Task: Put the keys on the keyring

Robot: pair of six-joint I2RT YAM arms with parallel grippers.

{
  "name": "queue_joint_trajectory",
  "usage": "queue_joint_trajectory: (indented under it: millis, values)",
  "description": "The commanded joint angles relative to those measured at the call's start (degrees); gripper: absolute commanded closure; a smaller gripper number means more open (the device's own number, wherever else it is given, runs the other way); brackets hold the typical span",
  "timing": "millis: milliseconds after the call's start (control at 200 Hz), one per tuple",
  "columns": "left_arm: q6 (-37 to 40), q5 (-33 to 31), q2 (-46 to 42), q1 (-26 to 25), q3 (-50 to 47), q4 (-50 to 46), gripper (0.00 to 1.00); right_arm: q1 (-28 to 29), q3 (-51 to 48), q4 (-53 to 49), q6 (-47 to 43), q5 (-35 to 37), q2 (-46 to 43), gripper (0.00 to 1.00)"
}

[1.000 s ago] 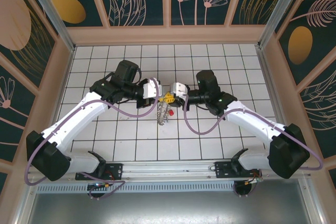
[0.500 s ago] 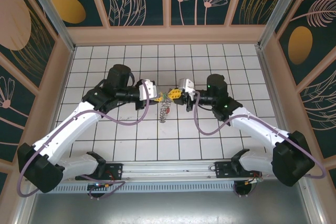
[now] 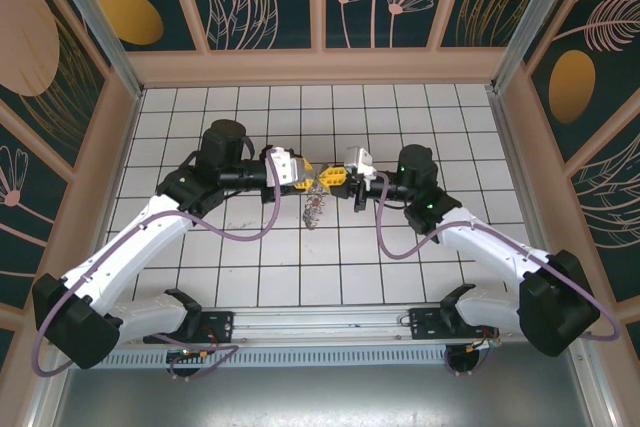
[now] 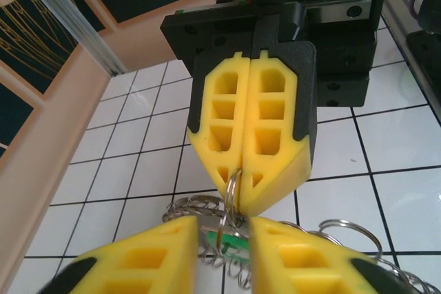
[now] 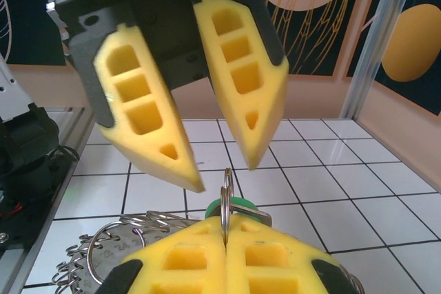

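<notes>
My two grippers meet tip to tip above the middle of the tiled table. The right gripper (image 3: 332, 177) (image 5: 225, 231) is shut on a thin silver split ring (image 5: 225, 201) that stands upright out of its pads. A green-headed key (image 5: 242, 208) (image 4: 231, 242) hangs on that ring. The left gripper (image 3: 304, 175) (image 4: 222, 225) is open, its yellow fingers (image 5: 148, 125) spread to either side of the ring and apart from it. The floppy silvery keyring (image 3: 314, 209) (image 4: 196, 206) trails down below both grippers.
A loose wire loop (image 4: 348, 232) and a numbered metal tag (image 5: 114, 258) belong to the same bunch. White tiles (image 3: 420, 247) lie all around, with wooden walls (image 3: 320, 65) at the back and sides. The left arm's dark body (image 5: 27, 149) sits near on the left.
The left jaws have opened and let go of the ring. Both grippers have risen a little, and the keyring went with them.
</notes>
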Motion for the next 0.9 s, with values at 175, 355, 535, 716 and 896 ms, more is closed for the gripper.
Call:
queue_joint_trajectory:
  millis: [175,355,535,716,896]
  values:
    - [2.9,3.2,1.9,0.0,1.8,-1.1,1.0,1.0,1.8,3.4,0.0,-1.0,-2.0,1.0]
    - [3.8,1.6,1.4,0.1,1.1,-2.5,1.0,0.4,-1.3,12.5,6.0,2.6,-3.6,1.0]
    - [3.3,-1.6,-0.3,0.0,-2.3,-0.8,1.0,-0.7,-5.0,24.1,13.8,5.2,-4.8,1.0]
    - [0.0,-0.6,-1.6,0.0,-3.7,4.1,0.94,-0.6,-6.0,27.2,15.7,5.5,-4.4,1.0]
    - [0.0,3.3,0.5,0.0,-3.2,4.1,0.91,-0.4,-7.2,33.3,18.7,7.2,-3.5,1.0]
